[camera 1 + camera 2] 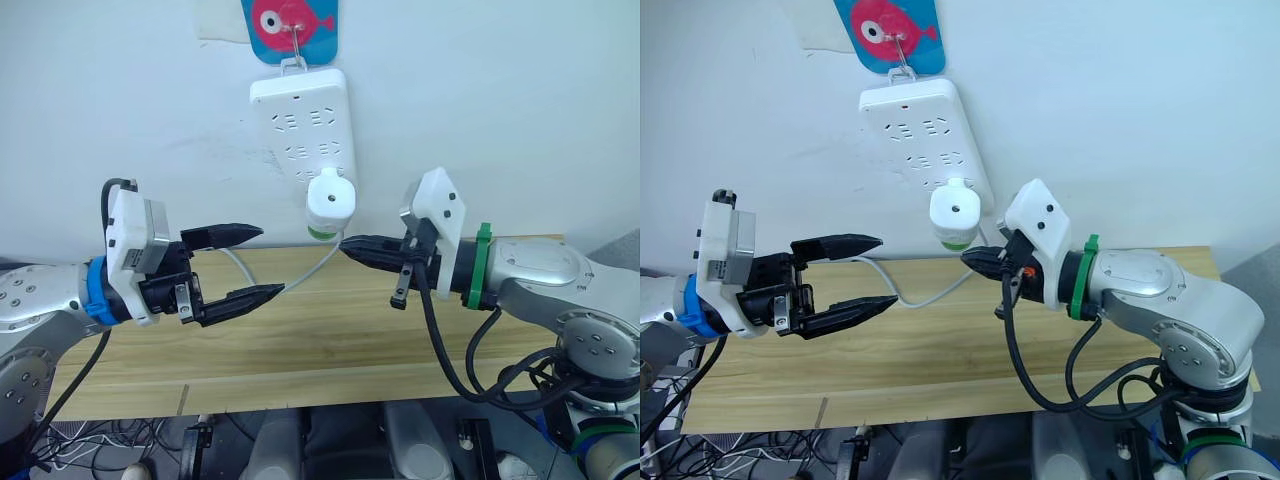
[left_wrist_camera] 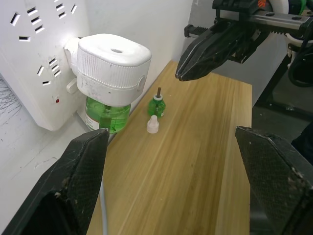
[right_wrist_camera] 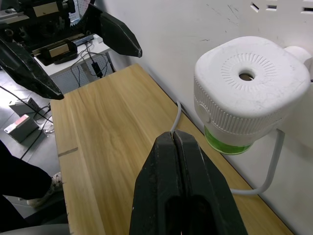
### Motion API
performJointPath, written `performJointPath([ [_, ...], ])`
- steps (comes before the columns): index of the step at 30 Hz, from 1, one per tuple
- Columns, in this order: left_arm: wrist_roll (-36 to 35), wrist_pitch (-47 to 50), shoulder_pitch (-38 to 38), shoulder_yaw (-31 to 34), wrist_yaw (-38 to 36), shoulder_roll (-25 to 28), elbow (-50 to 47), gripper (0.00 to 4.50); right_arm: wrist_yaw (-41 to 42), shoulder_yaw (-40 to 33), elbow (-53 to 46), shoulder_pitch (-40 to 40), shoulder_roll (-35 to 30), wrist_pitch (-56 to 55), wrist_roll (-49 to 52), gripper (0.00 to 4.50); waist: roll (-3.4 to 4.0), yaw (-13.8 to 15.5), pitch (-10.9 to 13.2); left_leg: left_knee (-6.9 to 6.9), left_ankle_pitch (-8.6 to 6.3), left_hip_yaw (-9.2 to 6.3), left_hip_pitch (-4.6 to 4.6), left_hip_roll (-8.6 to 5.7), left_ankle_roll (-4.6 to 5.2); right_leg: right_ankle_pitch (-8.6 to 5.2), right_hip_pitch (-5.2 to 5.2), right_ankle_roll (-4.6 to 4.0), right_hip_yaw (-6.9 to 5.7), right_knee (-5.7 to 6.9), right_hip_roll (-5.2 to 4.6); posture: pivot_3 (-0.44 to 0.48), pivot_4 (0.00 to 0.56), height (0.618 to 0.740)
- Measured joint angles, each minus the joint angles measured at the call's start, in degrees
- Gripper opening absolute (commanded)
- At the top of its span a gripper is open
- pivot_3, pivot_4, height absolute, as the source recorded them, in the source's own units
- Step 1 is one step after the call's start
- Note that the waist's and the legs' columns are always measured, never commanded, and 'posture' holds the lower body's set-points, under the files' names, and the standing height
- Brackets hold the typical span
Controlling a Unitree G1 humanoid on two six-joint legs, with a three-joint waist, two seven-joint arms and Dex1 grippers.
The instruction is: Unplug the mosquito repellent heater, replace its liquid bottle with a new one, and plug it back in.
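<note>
The mosquito repellent heater is plugged into the wall-hung power strip. Left gripper: jaws spread, apart from it. Right gripper: jaws pressed together, just beside it, possibly touching.

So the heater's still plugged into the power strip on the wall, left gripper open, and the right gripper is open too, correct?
Not quite. The mosquito repellent heater is plugged into the power strip and the left gripper is open, but the right gripper is shut: the right wrist view shows its two fingers pressed together, holding nothing.
</note>
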Motion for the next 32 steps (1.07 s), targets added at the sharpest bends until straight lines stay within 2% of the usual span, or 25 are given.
performJointPath([
  [4, 0.4, -0.5, 2.8, 1.2, 0.7, -1.2, -0.1, 4.34, 2.1, 0.6, 0.2, 3.4, -2.8, -4.2, -1.2, 0.02, -0.01, 0.1, -0.2, -0.02, 0.00, -0.01, 0.00, 0.00, 0.00, 0.00, 0.00, 0.00, -0.02, -0.04, 0.00, -0.177, 0.256, 0.740],
  [9, 1.1, -1.0, 11.6, 6.5, 2.9, -4.9, -1.4, 4.34, 7.3, -4.0, -1.5, 14.5, -8.4, -7.9, 1.7, 0.02, -0.08, 0.1, -1.0, -0.07, 0.00, 0.03, -0.01, 0.00, 0.00, 0.00, 0.04, 0.00, 0.00, -0.22, -0.04, -0.171, 0.214, 0.740],
  [14, 6.9, -2.4, 23.6, 8.1, 6.7, -10.7, -4.6, 4.34, 11.3, -6.4, -3.0, 25.3, -13.6, -11.9, 2.1, 0.02, -0.14, 0.3, -3.8, -0.21, -0.01, 0.07, 0.11, 0.01, 0.01, 0.00, 0.18, 0.00, 0.01, -0.43, 0.02, -0.157, 0.171, 0.740],
  [20, 16.1, -8.1, 33.9, 7.2, 10.2, -18.0, -5.5, 4.34, 15.0, -3.1, -2.4, 36.1, -14.6, -20.3, -3.8, 0.02, -0.11, 1.6, -7.5, -0.26, -0.16, -0.07, 0.36, 0.06, 0.20, 0.00, 0.71, 0.00, -0.06, -0.85, 0.36, -0.121, 0.135, 0.740],
  [27, 25.3, -15.2, 43.5, 7.2, 13.1, -25.2, -5.2, 4.34, 19.5, -1.4, 1.2, 41.0, -17.1, -27.3, -9.3, 0.02, -0.19, 3.8, -10.3, -0.26, -0.40, -0.03, 0.76, 0.06, 0.37, -0.03, 1.15, -0.02, 0.02, -1.01, 0.40, -0.077, 0.103, 0.740],
  [32, 32.0, -17.8, 46.8, 5.3, 16.1, -27.4, -5.1, 4.34, 21.5, -0.4, 3.0, 40.9, -17.6, -29.4, -10.9, 0.02, -0.12, 4.9, -10.8, -0.34, -0.61, -0.05, 1.84, 0.08, 0.44, -0.12, 2.37, -0.14, -0.04, -1.36, 0.44, -0.077, 0.106, 0.740],
])
